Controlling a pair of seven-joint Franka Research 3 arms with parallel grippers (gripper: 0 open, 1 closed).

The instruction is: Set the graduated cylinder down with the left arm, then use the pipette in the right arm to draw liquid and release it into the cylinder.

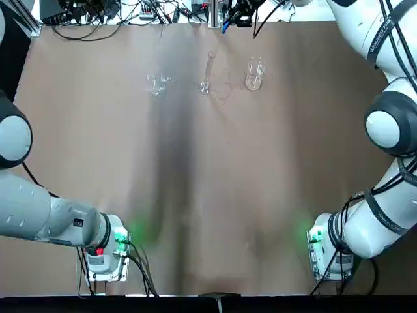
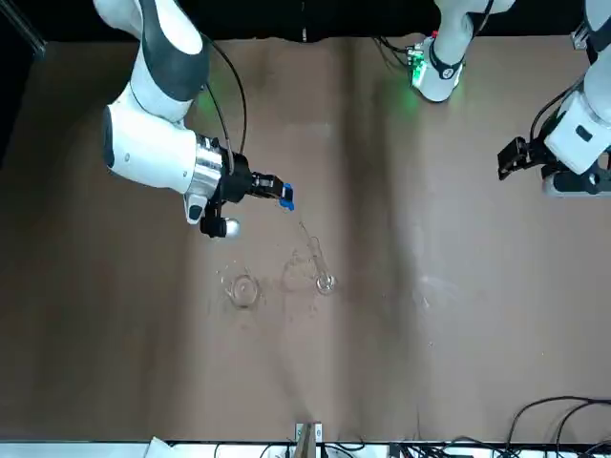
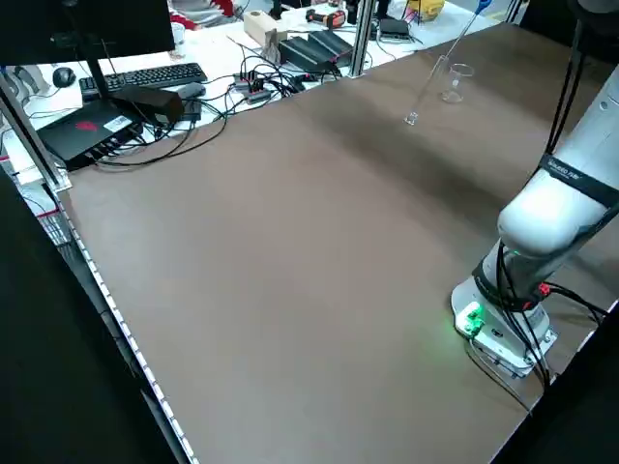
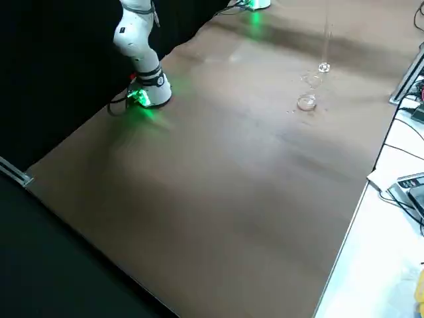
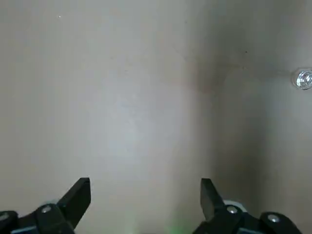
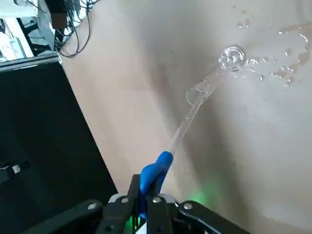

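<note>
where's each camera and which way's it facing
top: overhead, downward; left arm, right arm at bottom
front: across table, facing robot; right end effector grips blue-bulbed clear pipette
left side: raised, diagonal; left arm
right side: raised, diagonal; right arm
left wrist: table; open left end effector
right wrist: along pipette toward tall slim clear glass graduated cylinder
top, front share cylinder

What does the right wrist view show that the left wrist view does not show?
Only the right wrist view shows the right end effector shut on the pipette, whose glass tip points toward the graduated cylinder's mouth, with wet droplets on the table nearby. Only the left wrist view shows the left end effector, open and empty above bare table. Both show the brown table and the cylinder's foot.
</note>
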